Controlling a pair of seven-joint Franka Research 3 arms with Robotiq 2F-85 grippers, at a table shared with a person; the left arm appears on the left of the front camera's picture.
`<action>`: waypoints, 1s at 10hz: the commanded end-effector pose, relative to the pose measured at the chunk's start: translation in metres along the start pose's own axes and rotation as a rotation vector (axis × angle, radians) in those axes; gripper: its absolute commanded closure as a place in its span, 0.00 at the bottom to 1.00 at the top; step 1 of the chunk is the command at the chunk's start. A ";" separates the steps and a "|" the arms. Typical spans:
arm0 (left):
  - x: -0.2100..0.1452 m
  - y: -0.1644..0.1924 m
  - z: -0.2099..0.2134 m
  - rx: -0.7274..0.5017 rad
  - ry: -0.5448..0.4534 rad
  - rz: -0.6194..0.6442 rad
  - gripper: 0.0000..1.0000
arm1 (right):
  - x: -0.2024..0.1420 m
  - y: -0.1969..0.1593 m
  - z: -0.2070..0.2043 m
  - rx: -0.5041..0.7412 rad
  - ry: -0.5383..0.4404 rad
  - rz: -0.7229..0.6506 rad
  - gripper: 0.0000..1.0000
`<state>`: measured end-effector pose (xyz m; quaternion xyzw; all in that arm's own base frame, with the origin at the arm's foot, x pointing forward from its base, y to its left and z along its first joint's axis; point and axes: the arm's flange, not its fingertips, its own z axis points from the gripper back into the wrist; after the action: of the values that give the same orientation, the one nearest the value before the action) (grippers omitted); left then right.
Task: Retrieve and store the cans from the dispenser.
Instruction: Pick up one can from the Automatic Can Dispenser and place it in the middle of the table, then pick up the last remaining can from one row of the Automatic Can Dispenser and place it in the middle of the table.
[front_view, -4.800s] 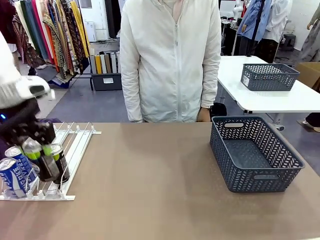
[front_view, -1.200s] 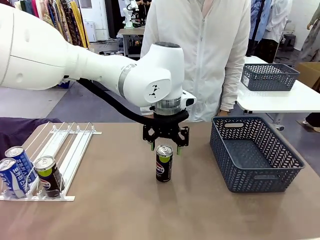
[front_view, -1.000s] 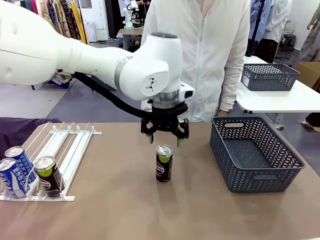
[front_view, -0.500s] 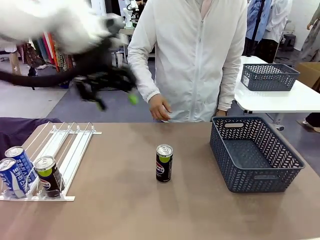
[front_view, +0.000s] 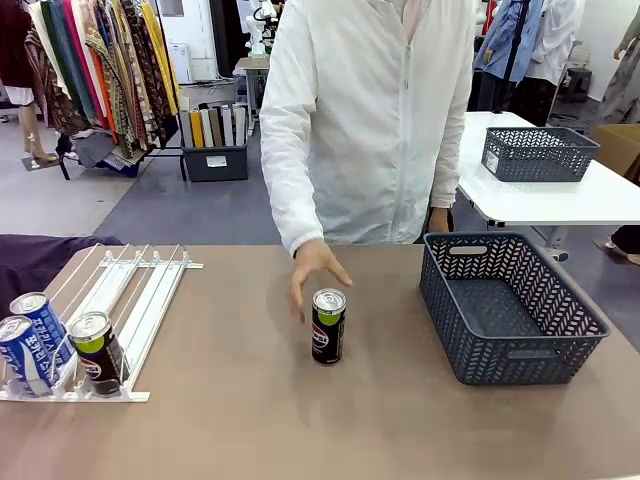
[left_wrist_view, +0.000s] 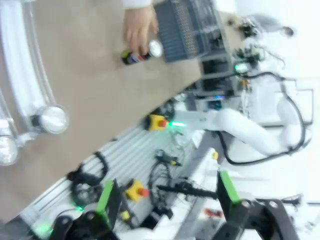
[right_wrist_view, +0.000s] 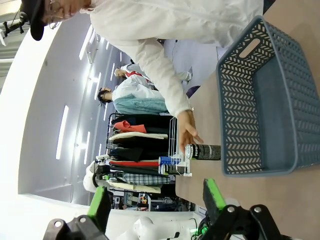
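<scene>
A black can (front_view: 328, 325) with a yellow-green rim stands upright mid-table, and a person's hand (front_view: 314, 271) hovers just behind its top. The white wire dispenser (front_view: 139, 298) lies at the table's left. Two blue-and-white cans (front_view: 30, 338) and one black can (front_view: 96, 351) sit at its near end. In the left wrist view, my left gripper (left_wrist_view: 167, 192) is open and empty, high above the table. From there I see the lone can (left_wrist_view: 139, 55) under the hand (left_wrist_view: 139, 24). My right gripper (right_wrist_view: 156, 200) is open too, off the table, facing the can (right_wrist_view: 202, 151) and the dispenser (right_wrist_view: 174, 150).
A dark grey lattice basket (front_view: 482, 351) stands empty on the table's right, also seen as the basket (right_wrist_view: 240, 75) in the right wrist view. The person in a white jacket (front_view: 370, 120) stands at the far edge. Another table behind holds a second basket (front_view: 537, 153).
My left arm rose from above the lone can, swung left and left the front view. The person's hand came down to the can's top.
</scene>
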<state>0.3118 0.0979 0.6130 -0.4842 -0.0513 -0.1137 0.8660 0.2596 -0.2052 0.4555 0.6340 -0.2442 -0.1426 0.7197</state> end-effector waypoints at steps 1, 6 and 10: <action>0.026 0.034 0.036 -0.184 0.013 0.028 0.00 | -0.002 0.002 0.001 0.001 0.007 0.004 0.00; 0.002 0.052 0.043 -0.176 -0.040 0.039 0.00 | -0.002 0.002 0.001 0.001 0.007 0.004 0.00; 0.002 0.052 0.043 -0.176 -0.040 0.039 0.00 | -0.002 0.002 0.001 0.001 0.007 0.004 0.00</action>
<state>0.3290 0.1610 0.5945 -0.5519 -0.0418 -0.0837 0.8287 0.2596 -0.2051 0.4555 0.6340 -0.2440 -0.1425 0.7198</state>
